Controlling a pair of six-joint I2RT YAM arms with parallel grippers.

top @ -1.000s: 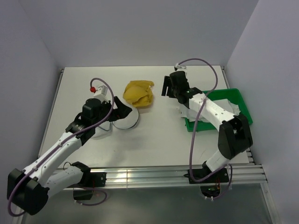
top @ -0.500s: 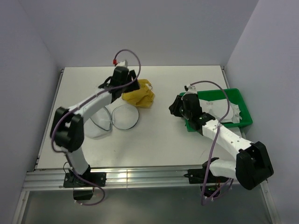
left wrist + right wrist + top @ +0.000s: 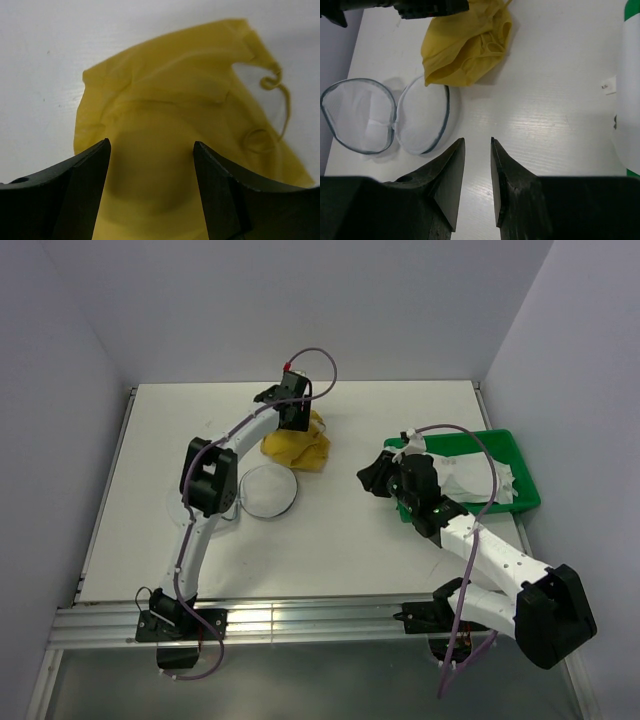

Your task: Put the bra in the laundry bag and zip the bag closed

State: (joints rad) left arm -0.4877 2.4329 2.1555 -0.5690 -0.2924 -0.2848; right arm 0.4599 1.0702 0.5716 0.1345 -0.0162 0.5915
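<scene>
The left gripper (image 3: 151, 150) is hanging directly over the yellow bra (image 3: 185, 115), jaws standing wide and gripping nothing, so the grab is looking like a straight drop. The bra is lying crumpled on the table (image 3: 350, 540), just beyond the laundry bag (image 3: 390, 117), whose two mesh halves are lying spread open. The right gripper (image 3: 477, 142) is idling well apart near the green tray (image 3: 528, 480), fingers nearly together and empty. Its camera is showing the open bag; the left wrist view is showing fabric with the table around it
</scene>
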